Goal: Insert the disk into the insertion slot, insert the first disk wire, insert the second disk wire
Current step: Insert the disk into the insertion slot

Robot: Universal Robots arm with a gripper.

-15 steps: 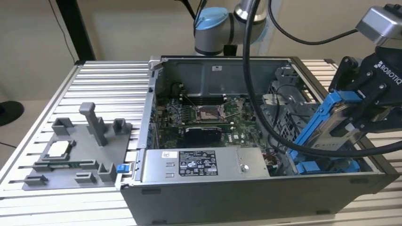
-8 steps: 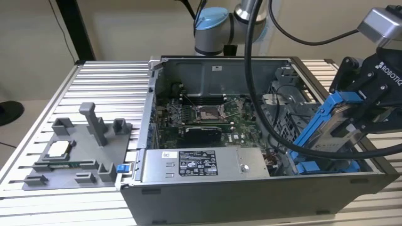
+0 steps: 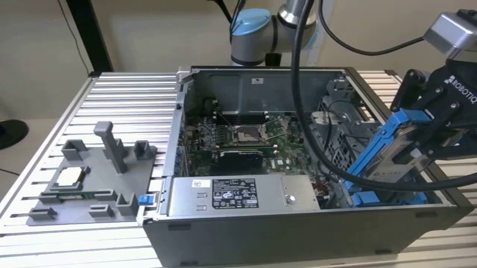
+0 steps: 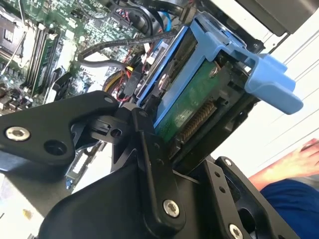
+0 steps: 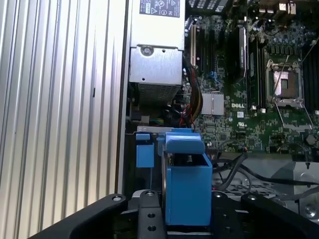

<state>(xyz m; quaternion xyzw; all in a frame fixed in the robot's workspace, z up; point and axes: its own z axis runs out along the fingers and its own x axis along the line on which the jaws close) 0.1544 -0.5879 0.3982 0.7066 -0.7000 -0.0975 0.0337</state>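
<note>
Grip: the tool is clamped on the disk, black fingers pressing the blue frame from both sides
Load: the disk hangs tilted over the end of the open computer case at the exterior view's right, its green circuit board showing in the second wrist view
Bay: the insertion slot, with blue rails, lies just under the disk's lower end; contact cannot be told
Setting: grey power-supply box beside the slot, motherboard behind, case on a ribbed metal bench
</note>
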